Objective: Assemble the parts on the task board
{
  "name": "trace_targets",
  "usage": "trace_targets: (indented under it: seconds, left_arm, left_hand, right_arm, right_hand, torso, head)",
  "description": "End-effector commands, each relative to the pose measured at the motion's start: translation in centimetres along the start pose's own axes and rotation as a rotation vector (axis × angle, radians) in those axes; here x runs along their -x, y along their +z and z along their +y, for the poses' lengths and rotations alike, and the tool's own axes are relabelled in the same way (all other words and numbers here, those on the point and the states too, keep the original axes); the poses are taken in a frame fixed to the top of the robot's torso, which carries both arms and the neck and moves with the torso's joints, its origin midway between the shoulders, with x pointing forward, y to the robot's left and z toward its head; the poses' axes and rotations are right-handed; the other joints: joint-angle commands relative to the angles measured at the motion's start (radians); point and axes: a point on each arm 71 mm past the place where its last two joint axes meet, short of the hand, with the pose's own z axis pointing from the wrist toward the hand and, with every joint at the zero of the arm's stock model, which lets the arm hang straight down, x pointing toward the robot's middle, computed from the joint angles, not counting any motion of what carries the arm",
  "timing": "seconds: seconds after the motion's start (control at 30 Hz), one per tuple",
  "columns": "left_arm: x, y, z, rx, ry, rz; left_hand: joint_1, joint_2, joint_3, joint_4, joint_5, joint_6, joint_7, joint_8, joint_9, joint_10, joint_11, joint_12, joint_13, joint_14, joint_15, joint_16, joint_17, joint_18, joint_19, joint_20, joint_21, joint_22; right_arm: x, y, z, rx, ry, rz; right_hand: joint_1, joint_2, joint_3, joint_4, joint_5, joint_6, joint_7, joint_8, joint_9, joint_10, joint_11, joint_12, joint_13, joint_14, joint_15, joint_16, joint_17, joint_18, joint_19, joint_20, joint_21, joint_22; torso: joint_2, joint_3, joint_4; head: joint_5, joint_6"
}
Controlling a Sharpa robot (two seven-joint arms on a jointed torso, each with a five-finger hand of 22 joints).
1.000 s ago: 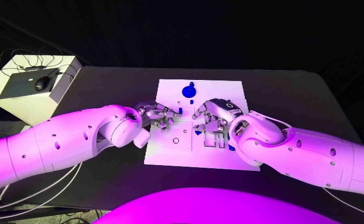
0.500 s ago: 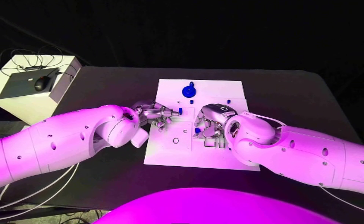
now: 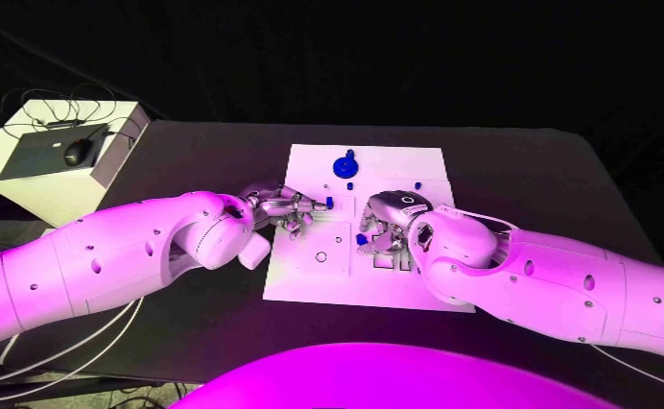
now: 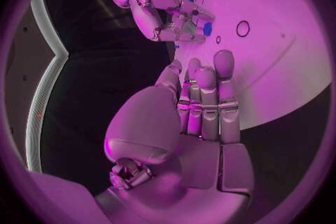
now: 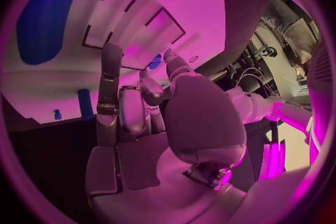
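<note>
board point(image 3: 415, 161): white, mid-table, under both hands
left hand point(image 3: 288, 208): fingers together, straight, holding nothing
right hand point(image 3: 386, 227): fingers curled, pinching a blue part point(image 3: 361, 238) over the board

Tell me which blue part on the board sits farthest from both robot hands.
The large round blue part near the task board's far edge; the other blue pieces sit by the left robot hand and right robot hand.
</note>
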Motion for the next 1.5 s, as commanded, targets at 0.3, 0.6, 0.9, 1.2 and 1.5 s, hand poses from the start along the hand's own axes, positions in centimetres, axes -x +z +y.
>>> trace_targets:
  seconds: [0.3,0.6,0.9,1.2,1.5]
  left_arm:
    - [-0.13,-0.03,-0.11,-0.015,0.003,0.016]
    - [-0.16,-0.03,-0.1,-0.014,0.004,0.018]
    - [-0.13,-0.06,-0.08,-0.012,0.005,0.019]
    - [-0.17,-0.07,-0.06,-0.01,0.006,0.026]
    - [-0.23,-0.05,-0.04,-0.007,0.008,0.033]
  left_hand:
    - [-0.001,-0.002,0.008,-0.001,0.002,0.009,0.004,-0.002,-0.001,-0.009,-0.002,-0.006,-0.002,-0.004,0.004,-0.004,-0.002,0.008,-0.002,-0.001,-0.007,-0.002]
    - [0.001,-0.002,0.01,-0.003,0.002,0.015,0.002,-0.001,0.0,-0.009,-0.002,-0.006,-0.002,-0.004,0.004,-0.004,-0.002,0.008,-0.002,-0.001,-0.007,-0.002]
    - [0.004,0.0,0.012,-0.005,0.003,0.017,0.001,-0.001,-0.001,-0.009,-0.003,-0.006,-0.003,-0.004,0.003,-0.004,-0.003,0.007,-0.002,-0.002,-0.007,-0.002]
    - [0.004,0.001,0.014,-0.007,0.003,0.016,0.002,-0.002,-0.001,-0.01,-0.003,-0.007,-0.003,-0.004,0.003,-0.004,-0.003,0.007,-0.003,-0.002,-0.008,-0.003]
    - [0.008,0.001,0.017,-0.011,0.004,0.013,0.003,-0.003,-0.001,-0.013,-0.002,-0.009,-0.005,-0.006,0.004,-0.005,-0.004,0.006,-0.004,-0.002,-0.009,-0.003]
  right_arm:
    - [0.09,-0.01,0.24,-0.003,-0.042,-0.018]
    - [-0.16,0.26,0.42,0.002,-0.047,-0.009]
    - [-0.15,0.33,0.56,0.008,-0.034,-0.028]
    - [0.04,0.21,0.7,0.033,-0.003,-0.062]
    - [0.55,-0.01,0.52,0.059,0.058,-0.132]
  right_hand:
    - [0.014,0.027,0.007,-0.064,0.038,0.019,0.0,0.004,0.0,0.004,-0.003,0.006,0.004,0.0,-0.002,0.005,0.004,-0.003,0.018,-0.006,-0.013,0.011]
    - [0.02,0.062,0.013,-0.129,0.053,0.041,-0.008,0.006,0.0,0.003,-0.008,0.003,0.005,0.001,-0.006,0.003,0.005,-0.007,0.02,-0.01,-0.021,0.021]
    - [0.033,0.09,0.106,-0.161,0.115,0.045,-0.008,0.004,-0.001,0.001,-0.011,0.0,0.005,0.001,-0.009,0.001,0.005,-0.006,0.02,-0.013,-0.023,0.03]
    - [-0.003,0.106,0.276,-0.27,0.218,0.034,0.005,0.004,-0.002,-0.006,-0.008,-0.004,0.007,0.0,-0.008,-0.001,0.005,0.004,0.006,-0.014,-0.01,0.071]
    - [0.014,0.13,0.291,-0.31,0.11,0.07,-0.004,0.008,0.002,-0.002,-0.012,0.0,0.01,0.0,-0.009,0.0,0.008,0.008,-0.003,-0.013,-0.002,0.101]
  torso:
    - [-0.001,0.0005,-0.001]
    - [0.0,0.0001,0.0003]
    - [0.0,-0.0004,-0.0001]
    - [0.0,0.0004,-0.0006]
    - [0.0,0.0006,-0.0012]
  head:
    - [-0.002,0.0]
    - [-0.004,0.0]
    - [-0.003,0.0]
    - [-0.001,0.0]
    - [0.0,0.0]
